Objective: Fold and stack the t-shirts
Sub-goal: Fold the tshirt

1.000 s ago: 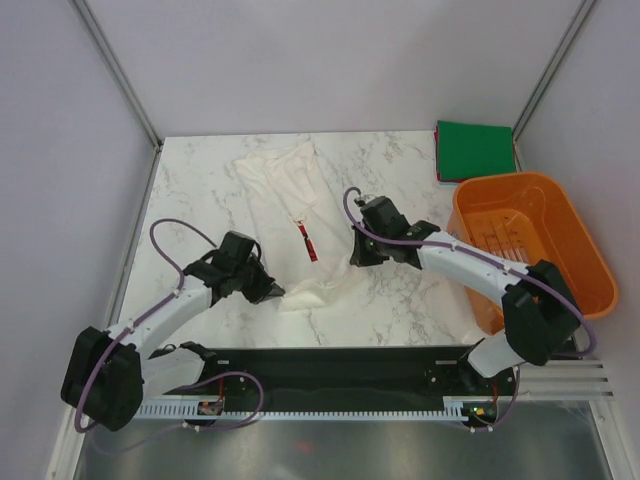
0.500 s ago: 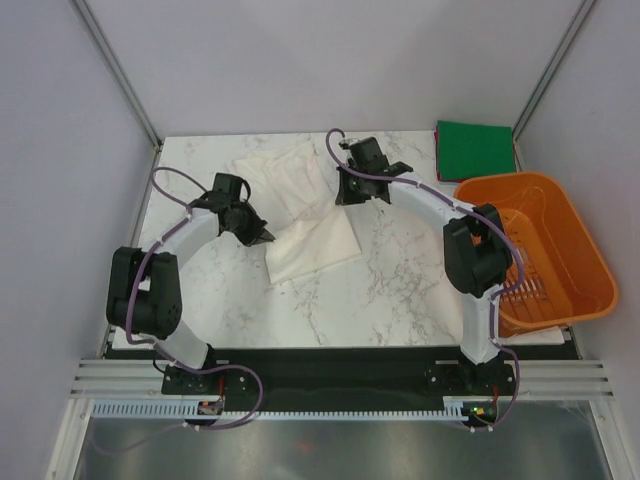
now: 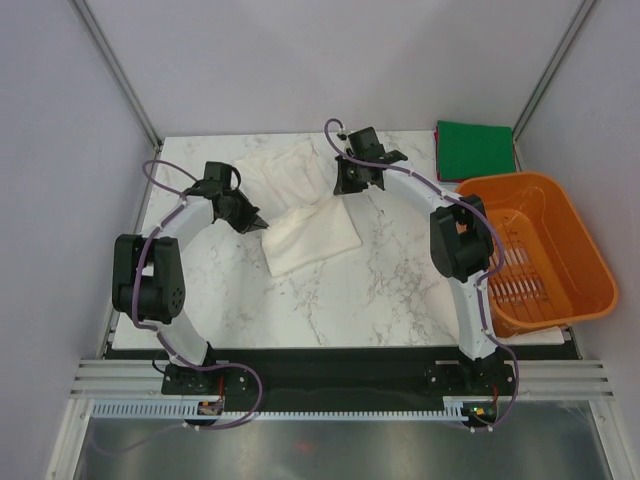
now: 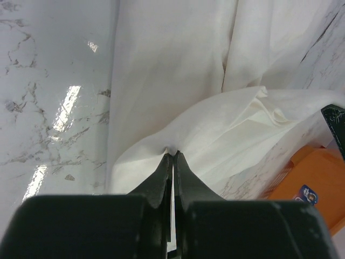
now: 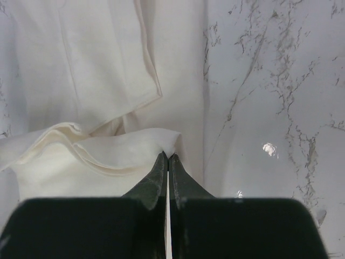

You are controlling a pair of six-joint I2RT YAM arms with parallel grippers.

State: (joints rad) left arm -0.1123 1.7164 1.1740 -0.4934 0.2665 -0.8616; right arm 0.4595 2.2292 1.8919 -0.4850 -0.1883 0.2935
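White t-shirt [image 3: 312, 236], doubled, on marble table [image 3: 400, 285].

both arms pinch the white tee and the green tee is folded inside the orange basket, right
No: the green t-shirt lies folded on the table behind the orange basket, not inside it, as the top view shows. The left gripper and right gripper do pinch the white t-shirt.

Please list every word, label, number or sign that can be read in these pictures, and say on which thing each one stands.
No text can be read in any view.
On the small blue sticker on the orange basket: pale marks, too small and blurred to read.
On the white t-shirt and the green t-shirt: no print or label shows.
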